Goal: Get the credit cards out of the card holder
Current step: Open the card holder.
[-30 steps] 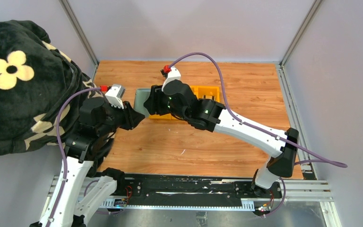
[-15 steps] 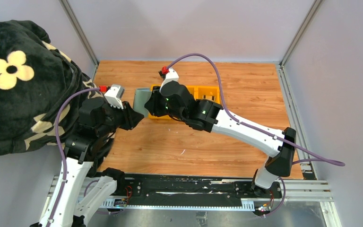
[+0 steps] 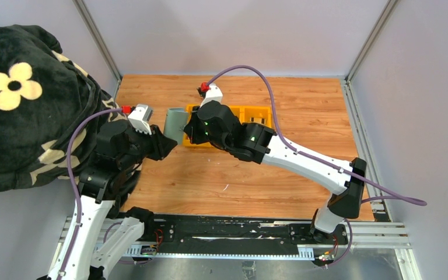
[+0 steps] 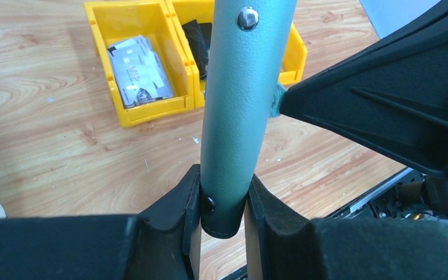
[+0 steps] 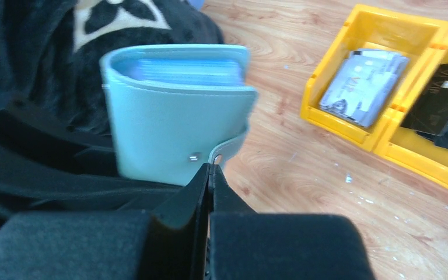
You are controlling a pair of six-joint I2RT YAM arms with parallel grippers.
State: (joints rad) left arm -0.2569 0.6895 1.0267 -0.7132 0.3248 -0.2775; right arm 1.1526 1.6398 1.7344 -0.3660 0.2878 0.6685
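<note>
The sage-green card holder (image 3: pixel 175 121) is folded and held upright above the table, its lower end clamped by my left gripper (image 4: pixel 224 204). My right gripper (image 5: pixel 210 169) is shut on the holder's snap tab (image 5: pixel 228 150), which stands off the side of the card holder (image 5: pixel 175 128). Pale blue pockets (image 5: pixel 181 70) show at its top edge; any cards inside are hidden. Silver-grey credit cards (image 4: pixel 140 70) and black ones (image 4: pixel 197 41) lie in the yellow tray (image 4: pixel 151 114) behind.
The yellow three-part tray (image 3: pixel 259 114) sits mid-table, just right of the holder. A black blanket with a pale flower (image 3: pixel 17 93) bulges in at the left. Grey walls close the far and side edges, and a metal rail (image 3: pixel 227 233) runs along the near edge.
My right gripper has closed from part open to shut, pinching the snap tab. My left gripper kept its hold on the holder.
</note>
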